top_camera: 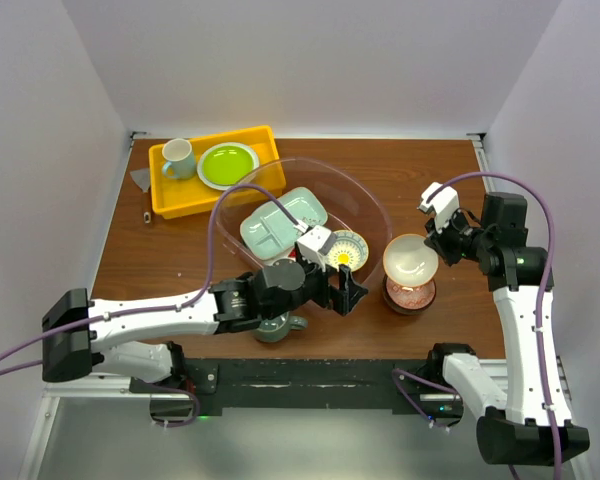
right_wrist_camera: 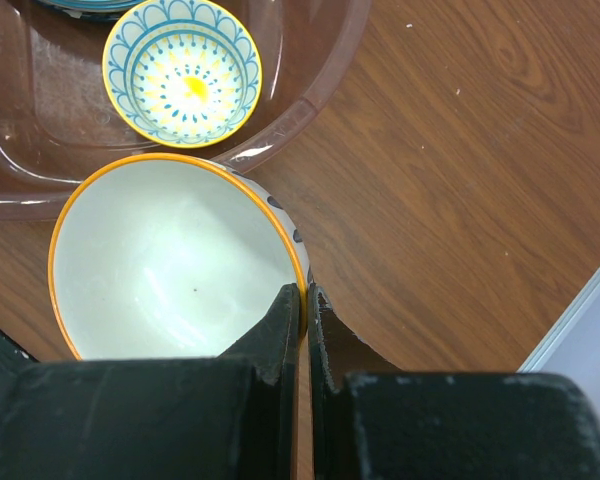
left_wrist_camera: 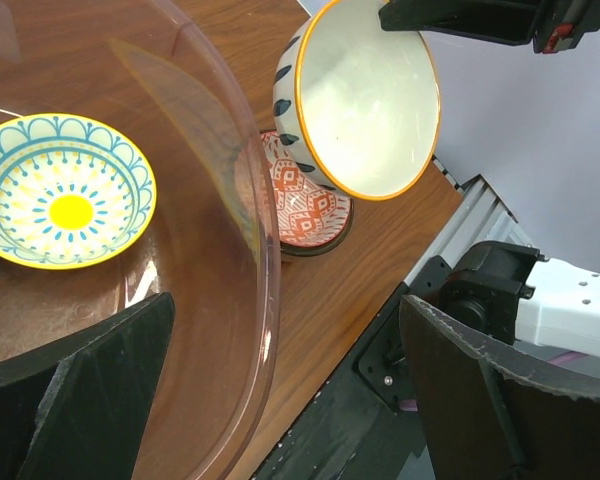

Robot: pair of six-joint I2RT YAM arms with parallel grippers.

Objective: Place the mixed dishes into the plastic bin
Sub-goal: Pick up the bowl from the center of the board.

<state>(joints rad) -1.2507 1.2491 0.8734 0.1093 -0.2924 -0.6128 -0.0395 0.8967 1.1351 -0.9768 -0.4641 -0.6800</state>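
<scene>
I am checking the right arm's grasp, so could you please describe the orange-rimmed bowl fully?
The orange-rimmed bowl looks like glossy ceramic: plain white inside, dark leaf marks outside. The right gripper is shut on its rim, one finger inside, one outside. It hangs tilted above the reddish-patterned bowl, beside the plastic bin and outside it; whether the bowls touch is unclear.

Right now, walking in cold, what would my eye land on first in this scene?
The white orange-rimmed bowl, pinched by its rim in the right gripper and tilted over a reddish-brown patterned bowl. Beside it sits the large clear plastic bin, holding a pale-green divided tray and a yellow-centred patterned bowl, with the left gripper open over its near rim.
</scene>
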